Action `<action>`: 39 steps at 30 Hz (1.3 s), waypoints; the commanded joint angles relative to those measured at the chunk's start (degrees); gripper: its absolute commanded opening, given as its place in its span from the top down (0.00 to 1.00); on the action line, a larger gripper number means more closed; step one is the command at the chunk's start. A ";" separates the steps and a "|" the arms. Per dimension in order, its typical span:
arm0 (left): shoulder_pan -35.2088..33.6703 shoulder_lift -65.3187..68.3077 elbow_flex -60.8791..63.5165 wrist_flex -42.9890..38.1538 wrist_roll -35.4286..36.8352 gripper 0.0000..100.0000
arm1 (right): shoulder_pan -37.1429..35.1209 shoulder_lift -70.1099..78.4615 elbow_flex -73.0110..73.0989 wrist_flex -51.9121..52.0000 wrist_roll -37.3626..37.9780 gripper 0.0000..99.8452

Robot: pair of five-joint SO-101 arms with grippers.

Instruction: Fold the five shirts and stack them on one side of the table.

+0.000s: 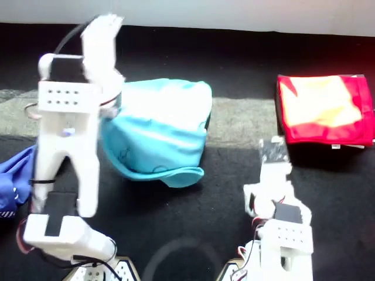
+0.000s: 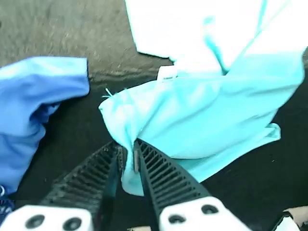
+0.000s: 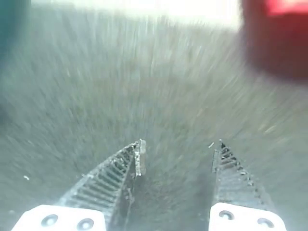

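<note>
My left fingers (image 2: 159, 175) pinch a thin fold of the turquoise shirt (image 2: 211, 115) heaped on the bench (image 1: 176, 228), my right fingers (image 3: 108, 180) gape idle, so a tug may slip the cloth free and spoil the fold.

High view, turquoise shirt (image 1: 158, 134): the edge toward the left arm (image 1: 67, 134) is hidden behind that arm; layer count cannot be told. Left wrist view: a corner of it vanishes between the left gripper (image 2: 129, 150) jaws, pinched onto it. blue shirt (image 1: 14, 175), beyond the arm from the turquoise one: cut off by the picture edge, partly behind the arm. High view, red shirt (image 1: 325, 108), well apart on the opposite side: outer edge at the picture edge. Right wrist view: red mass (image 3: 276, 33), unidentifiable.
</note>
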 commanded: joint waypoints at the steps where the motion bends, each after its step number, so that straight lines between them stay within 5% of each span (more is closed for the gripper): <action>1: -12.70 -4.26 11.74 -6.68 -4.75 0.99 | 0.31 0.48 -12.53 4.18 -0.44 0.77; 6: -22.81 -4.00 17.19 -9.14 -12.13 0.99 | -3.56 12.09 -22.46 7.34 -0.44 0.77; 18: -18.77 -4.35 30.20 -8.09 -16.97 0.96 | -20.44 38.73 -41.45 7.60 -0.44 0.77; 23: -20.62 -4.00 33.36 -5.63 -24.18 0.86 | -21.58 45.76 -44.62 7.52 -0.44 0.77; 30: -25.36 -4.09 31.43 -6.86 -24.44 0.81 | -21.58 51.56 -44.62 7.69 -0.44 0.77; 39: -26.33 -2.86 36.88 -19.34 -24.35 0.81 | -21.58 51.82 -44.79 7.69 -0.44 0.77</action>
